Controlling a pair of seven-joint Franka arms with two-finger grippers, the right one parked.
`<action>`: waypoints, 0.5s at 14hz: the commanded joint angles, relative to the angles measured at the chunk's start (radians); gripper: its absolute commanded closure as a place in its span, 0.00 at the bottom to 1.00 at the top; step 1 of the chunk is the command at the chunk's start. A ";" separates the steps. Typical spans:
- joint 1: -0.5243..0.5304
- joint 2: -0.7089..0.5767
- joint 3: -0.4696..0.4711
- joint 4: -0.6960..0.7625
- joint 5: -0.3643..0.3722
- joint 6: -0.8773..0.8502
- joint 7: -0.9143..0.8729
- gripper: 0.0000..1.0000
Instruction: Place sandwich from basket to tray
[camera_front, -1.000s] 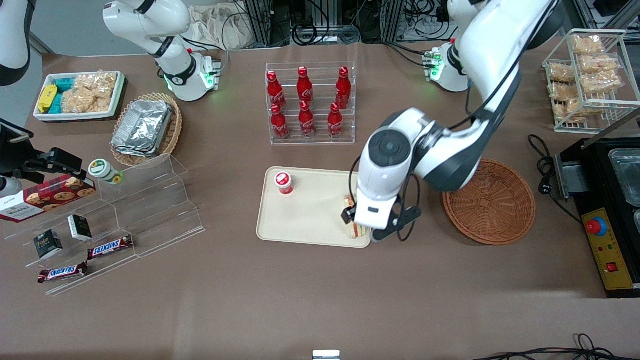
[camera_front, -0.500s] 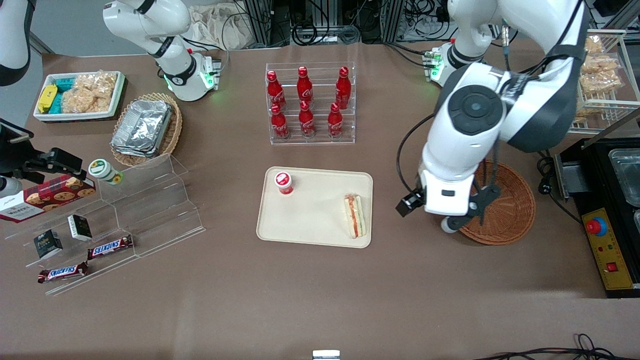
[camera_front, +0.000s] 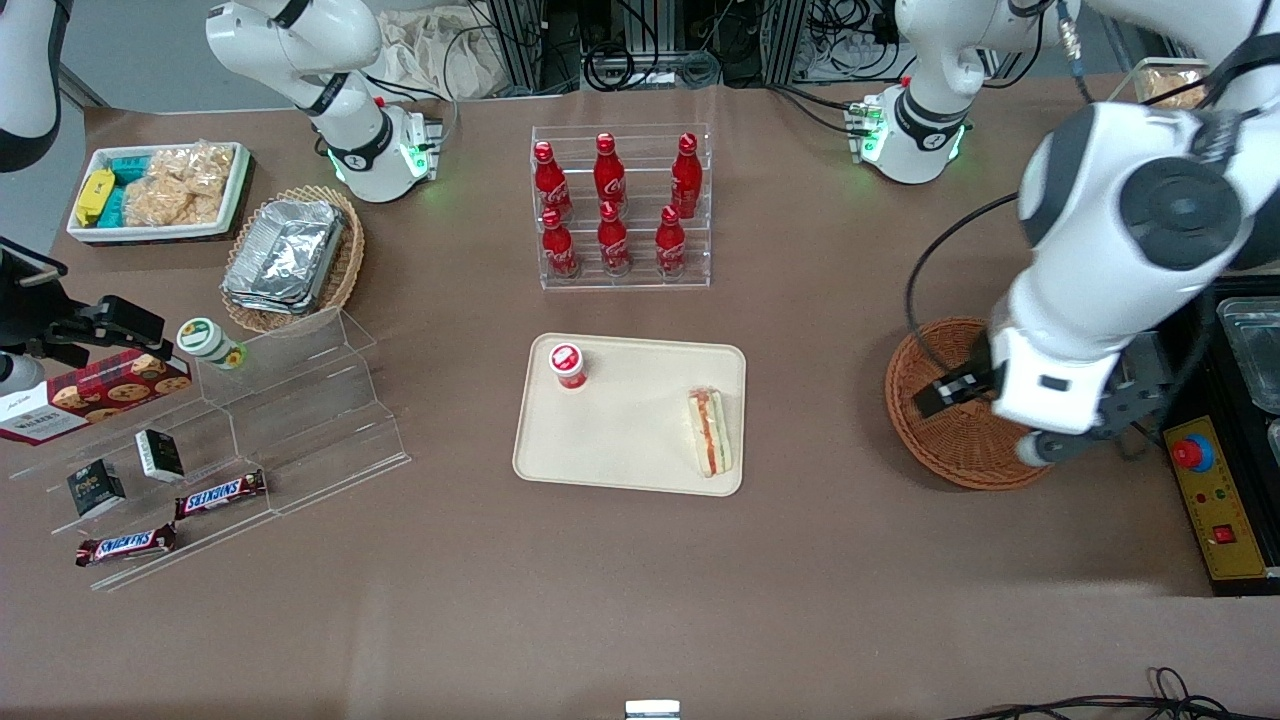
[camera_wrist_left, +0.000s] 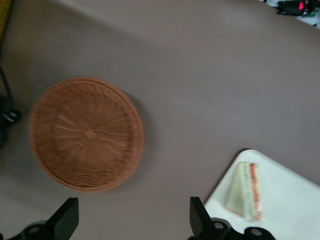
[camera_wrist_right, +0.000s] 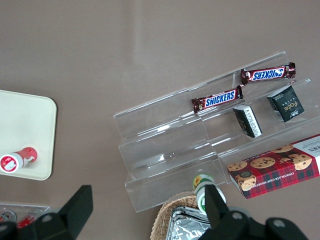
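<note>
Brown-covered counter (camera_front: 640, 580) carries it all. Working arm has swung away from the tray and now hangs over the working-arm end of the counter, above the round reddish-brown wicker basket (camera_front: 960, 440), which sits w/ nothing in it (camera_wrist_left: 87, 134). A second ago that arm was low over the tray's edge, right on the sandwich; half a sec ago it was already between tray and basket.

Flat cream-beige rectangular plastic tray (camera_front: 620, 440) sits mid-counter, nearer the front camera than the clear rack of red bottles (camera_front: 620, 205). On it, a small red-and-white capped bottle (camera_front: 568, 365) at the corner toward the parked arm's end.

Hand (camera_wrist_left: 134, 220) is up over the bare counter betw. basket and tray, fingers spread wide apart, nothing betw. them.

Small triangular wedge sandwich (camera_wrist_left: 245, 191) in clear wrap (camera_front: 709, 432), white bread w/ red, orange, green layers, lies flat on the tray, by the edge toward the basket. No contact w/ the hand; well apart.

Reads as: release done, arm retreating. Task looks complete, imo; only parking left.
</note>
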 joint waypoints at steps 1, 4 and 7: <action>-0.004 -0.133 0.076 -0.140 -0.031 -0.004 0.177 0.00; 0.010 -0.204 0.138 -0.218 -0.031 -0.003 0.348 0.00; 0.096 -0.277 0.132 -0.257 -0.054 -0.032 0.518 0.00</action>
